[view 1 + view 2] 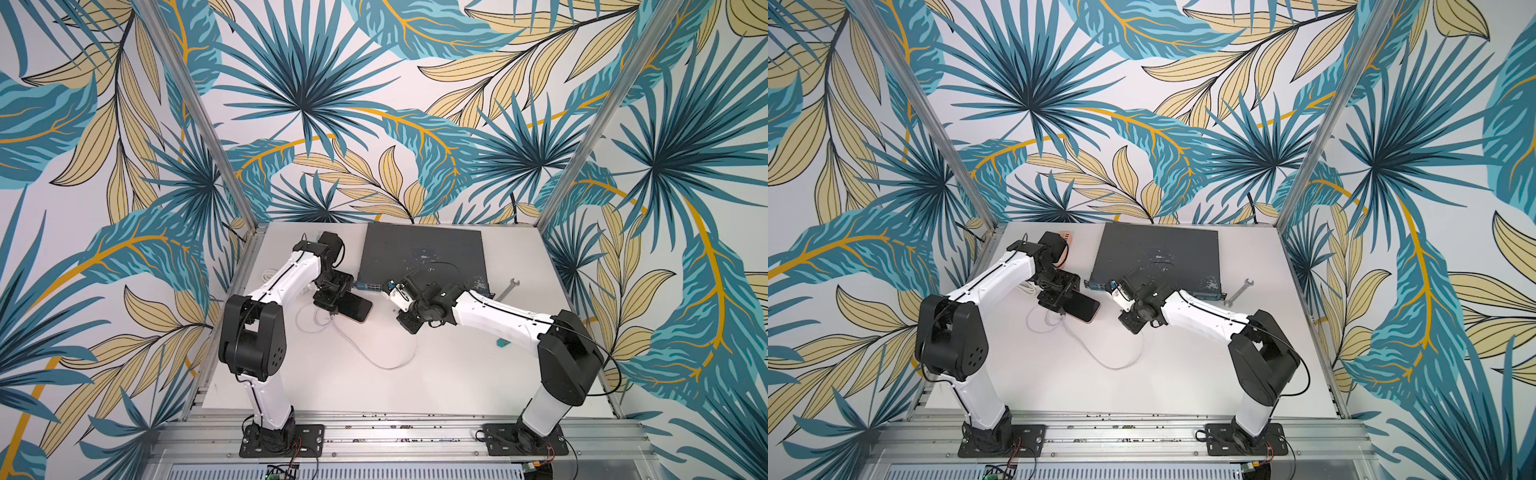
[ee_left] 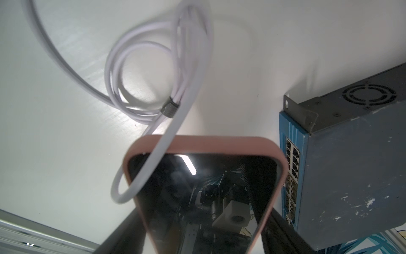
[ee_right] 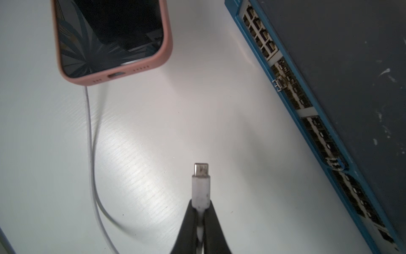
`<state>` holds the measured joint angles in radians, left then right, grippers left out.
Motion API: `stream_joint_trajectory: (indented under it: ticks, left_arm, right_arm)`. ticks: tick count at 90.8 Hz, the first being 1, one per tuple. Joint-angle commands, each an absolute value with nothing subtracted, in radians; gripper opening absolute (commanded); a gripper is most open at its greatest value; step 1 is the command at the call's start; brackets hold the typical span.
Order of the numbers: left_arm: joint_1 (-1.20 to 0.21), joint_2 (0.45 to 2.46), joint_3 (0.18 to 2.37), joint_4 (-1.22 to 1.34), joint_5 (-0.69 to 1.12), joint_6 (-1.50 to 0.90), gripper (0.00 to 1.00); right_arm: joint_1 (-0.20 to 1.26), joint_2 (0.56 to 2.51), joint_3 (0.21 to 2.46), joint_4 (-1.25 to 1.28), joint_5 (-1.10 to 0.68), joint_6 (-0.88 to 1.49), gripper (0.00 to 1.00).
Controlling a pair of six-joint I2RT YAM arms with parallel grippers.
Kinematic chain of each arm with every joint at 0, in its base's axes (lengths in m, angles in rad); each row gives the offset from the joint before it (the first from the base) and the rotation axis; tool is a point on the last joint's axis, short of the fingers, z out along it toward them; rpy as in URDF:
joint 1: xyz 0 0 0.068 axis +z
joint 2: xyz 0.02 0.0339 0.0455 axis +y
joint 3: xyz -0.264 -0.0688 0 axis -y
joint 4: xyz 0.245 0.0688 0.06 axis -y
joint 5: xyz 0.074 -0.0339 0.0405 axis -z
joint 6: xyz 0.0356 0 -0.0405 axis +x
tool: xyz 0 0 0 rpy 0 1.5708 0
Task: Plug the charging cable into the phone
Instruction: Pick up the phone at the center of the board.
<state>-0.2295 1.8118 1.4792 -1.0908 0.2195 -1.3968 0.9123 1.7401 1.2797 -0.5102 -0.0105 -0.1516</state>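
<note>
Right wrist view is showing the right hand (image 3: 201, 210) pinching the charging cable (image 3: 201, 184) behind its metal tip, well apart from the phone (image 3: 105, 33), which the left hand (image 1: 332, 305) is gripping. Levelling the tip with the port (image 3: 115, 75) before pushing straight is looking wise.

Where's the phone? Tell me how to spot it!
Find the big dark grey box at the back of the white table. Near its front left corner, the left gripper holds the phone. Only it has a black screen and a pink edge.
</note>
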Motion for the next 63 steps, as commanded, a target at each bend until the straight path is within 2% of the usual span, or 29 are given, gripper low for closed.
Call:
stream_joint_trajectory:
  ticks: [1, 63]
  left_arm:
    - [-0.201, 1.791, 1.476, -1.112, 0.272, -1.343, 0.00]
    - [-0.122, 1.824, 1.482, -1.123, 0.337, -1.256, 0.00]
  right_arm:
    - [0.922, 1.765, 1.334, -0.543, 0.021, -0.231, 0.00]
    - [1.014, 1.892, 1.511, -0.571, -0.004, -0.261, 0.00]
